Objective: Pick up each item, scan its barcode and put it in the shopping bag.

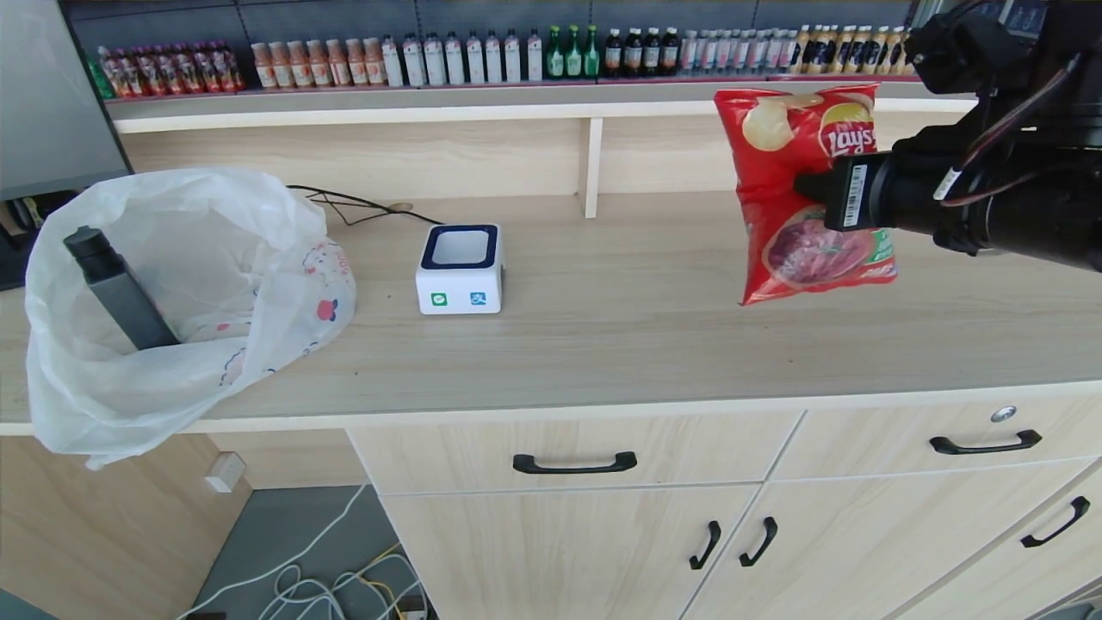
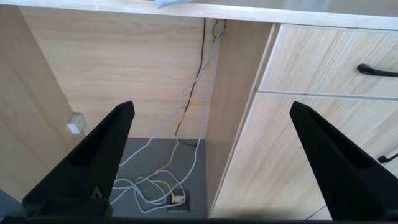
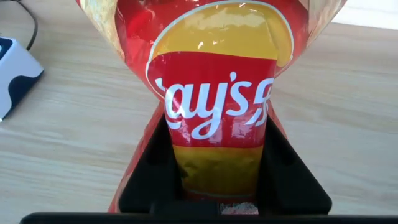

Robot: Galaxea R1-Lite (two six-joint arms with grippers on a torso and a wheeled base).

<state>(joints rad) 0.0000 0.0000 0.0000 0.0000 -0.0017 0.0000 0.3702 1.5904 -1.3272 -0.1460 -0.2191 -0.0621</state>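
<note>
Right gripper (image 1: 816, 191) clamped on red chip bag (image 1: 779, 250), held above counter (image 1: 603, 344). Scan step next: carry to scanner (image 1: 460, 269), barcode down. Left gripper (image 2: 211, 155) spread apart.

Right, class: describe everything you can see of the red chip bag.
The chip bag is glossy red plastic film with a yellow-and-red logo and pictured crisps. Puffy and roughly upright, it hangs above the wooden counter, right of the scanner, held at its middle by the right arm's jaws; nothing else touches it.

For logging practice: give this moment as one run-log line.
right hand: shut on chip bag, above counter; left hand: open; scanner: on counter; shopping bag: open
</note>
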